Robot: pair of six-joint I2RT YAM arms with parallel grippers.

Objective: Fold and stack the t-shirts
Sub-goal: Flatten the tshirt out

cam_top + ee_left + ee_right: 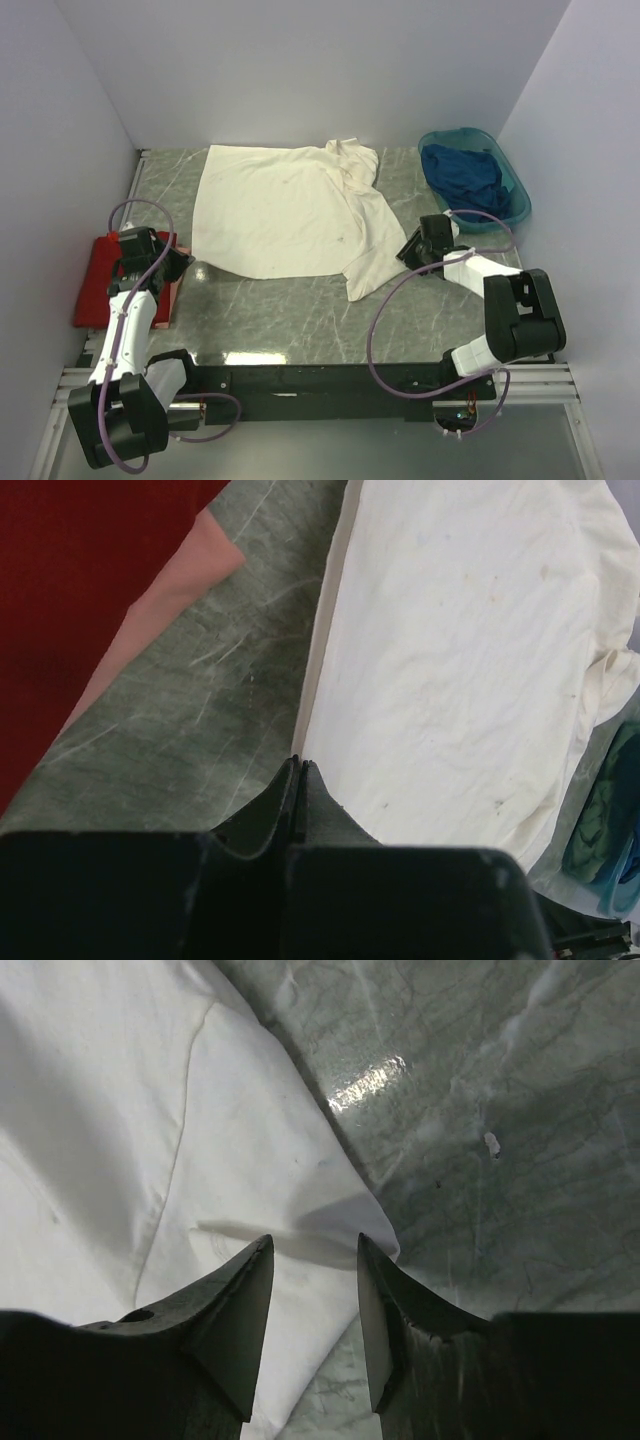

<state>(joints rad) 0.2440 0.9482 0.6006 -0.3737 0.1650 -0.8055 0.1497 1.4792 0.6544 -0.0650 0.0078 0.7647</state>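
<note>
Right pincer (315,1250) gapes over the cream shirt (120,1110) edge, bare table (480,1080) alongside.

Left pincer (298,767) closed, right pincer (315,1244) apart.

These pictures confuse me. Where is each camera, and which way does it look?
Top external: high behind the arms, looking down on the green marble table and cream-white cotton t-shirt; both arms show, left gripper and right gripper.
Left wrist: on the left arm, looking over its shut fingers along the shirt's edge, plain red t-shirt at left.
Right wrist: on the right arm, looking down between its open fingers at a shirt corner.
Shared: all see the cream-white t-shirt; top and left wrist also the red one.
</note>
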